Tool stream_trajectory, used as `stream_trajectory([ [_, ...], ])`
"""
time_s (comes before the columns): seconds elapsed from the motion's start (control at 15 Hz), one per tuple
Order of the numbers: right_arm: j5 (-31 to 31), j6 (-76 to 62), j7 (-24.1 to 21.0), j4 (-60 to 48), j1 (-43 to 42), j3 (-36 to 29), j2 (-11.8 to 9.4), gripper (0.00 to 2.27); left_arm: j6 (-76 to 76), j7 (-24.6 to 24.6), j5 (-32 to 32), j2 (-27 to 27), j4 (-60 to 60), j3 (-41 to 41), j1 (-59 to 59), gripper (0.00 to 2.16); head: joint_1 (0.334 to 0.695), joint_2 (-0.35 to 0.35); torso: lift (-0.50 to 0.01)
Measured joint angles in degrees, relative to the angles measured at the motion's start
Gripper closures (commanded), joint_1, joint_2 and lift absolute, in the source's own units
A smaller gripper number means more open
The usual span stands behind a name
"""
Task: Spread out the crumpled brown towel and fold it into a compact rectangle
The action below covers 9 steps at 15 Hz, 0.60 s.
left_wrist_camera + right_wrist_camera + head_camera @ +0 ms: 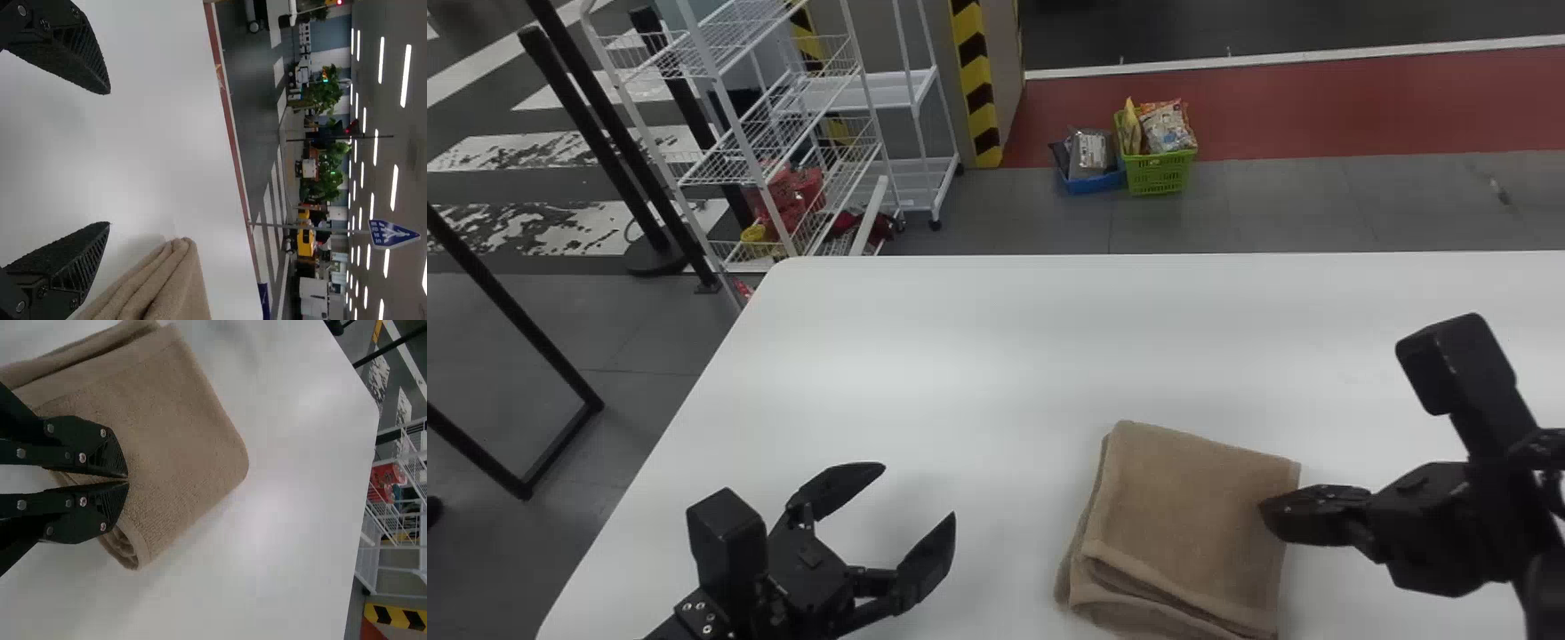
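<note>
The brown towel [1192, 524] lies folded in a layered, roughly rectangular stack at the table's near edge, slightly turned. My right gripper [1267, 516] is at its right edge, fingers together; in the right wrist view the right gripper [127, 480] has its tips over the towel [180, 440], and whether cloth is pinched between them cannot be told. Left of the towel, apart from it, my left gripper [920, 493] stands open above the table. In the left wrist view the left gripper [110, 157] has empty space between its fingers, with folded layers of the towel [167, 283] near one finger.
The white table [925, 356] extends beyond and to the left of the towel. Past its far edge stand a white wire rack [738, 151] and, on the floor, a green basket [1158, 173] and a blue basket [1094, 183] with packages.
</note>
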Motion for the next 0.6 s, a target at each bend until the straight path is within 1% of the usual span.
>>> stream_trajectory([
  [0.13, -1.7, -1.1, -1.4, 2.0, -0.8, -1.6, 0.1, 1.48, 0.0, 0.0, 0.1, 0.0, 0.0, 0.0, 0.1, 0.12, 0.695, 0.188, -0.127],
  [0.33, -3.5, -1.4, -1.2, 3.3, -0.7, -2.8, 0.1, 1.48, 0.0, 0.0, 0.2, 0.0, 0.1, 0.0, 0.0, 0.12, 0.695, 0.184, -0.127],
  [0.47, -4.9, -0.7, -0.4, 2.5, 0.7, -2.2, 0.1, 1.48, 0.0, 0.0, 0.1, 0.0, 0.3, 0.0, -0.1, 0.12, 0.695, 0.205, -0.127],
  [0.6, -4.7, 0.5, -0.4, 1.8, 1.4, -0.8, 0.2, 1.48, 0.0, 0.0, 0.0, 0.0, 0.4, 0.0, -0.1, 0.12, 0.695, 0.219, -0.127],
])
